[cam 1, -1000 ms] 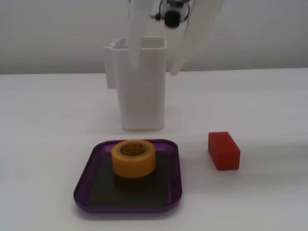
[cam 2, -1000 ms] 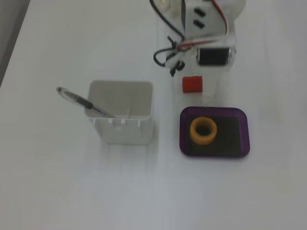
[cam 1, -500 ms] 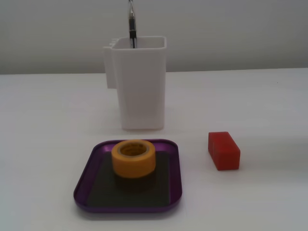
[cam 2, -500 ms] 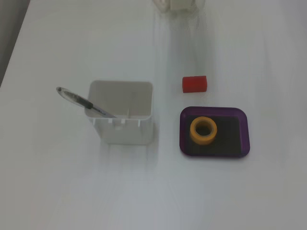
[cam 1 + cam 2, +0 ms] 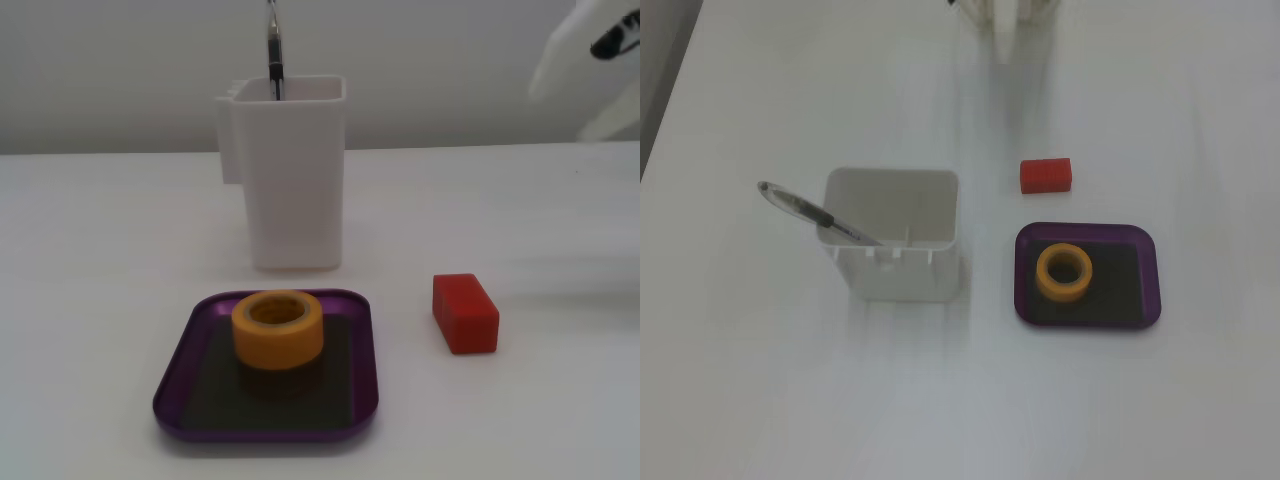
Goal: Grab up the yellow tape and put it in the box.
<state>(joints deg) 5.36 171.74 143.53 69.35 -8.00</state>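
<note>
The yellow tape [image 5: 279, 327] lies flat, hole up, inside the purple box [image 5: 178, 380], toward its far side; both fixed views show this, with the tape [image 5: 1064, 271] left of centre on the box's dark floor and its rim [image 5: 1148, 300] around it. My gripper [image 5: 1006, 28] is only a blurred white shape at the top edge of a fixed view. It is well clear of the box, and its jaws cannot be made out. In the other fixed view a blurred white arm part [image 5: 585, 60] sits at the top right. Nothing touches the tape.
A tall white container [image 5: 292, 175] with a pen [image 5: 274, 50] in it stands just behind the box; it also shows in the other fixed view [image 5: 895, 250]. A red block [image 5: 464, 312] [image 5: 1045, 174] lies on the white table beside the box, between it and the arm.
</note>
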